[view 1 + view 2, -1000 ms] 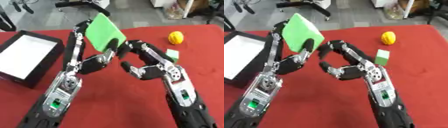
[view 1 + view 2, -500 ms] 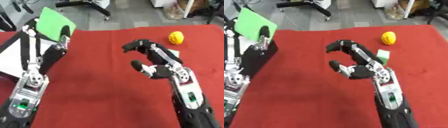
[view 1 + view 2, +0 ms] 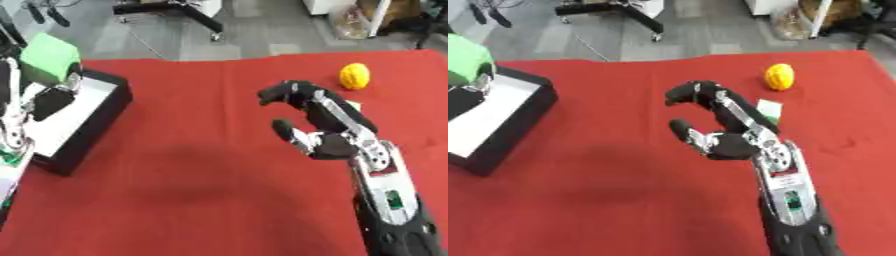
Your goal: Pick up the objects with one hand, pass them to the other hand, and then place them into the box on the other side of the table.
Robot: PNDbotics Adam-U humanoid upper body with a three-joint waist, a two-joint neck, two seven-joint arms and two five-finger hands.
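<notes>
The right robot hand [image 3: 319,142] hangs mid-view on an arm rising from the lower right corner, its fingers [image 3: 289,92] arched forward and thumb curled below them, enclosing nothing. The left robot hand [image 3: 52,97] is raised at the left edge, fingers gripping.

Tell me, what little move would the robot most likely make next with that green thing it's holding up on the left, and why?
Probably lower the left hand a little and let go. It holds the green object right above the box, whose white floor shows beneath, so the carrying looks done. The right hand hangs curled and holding nothing over the red table, near the yellow ball.
</notes>
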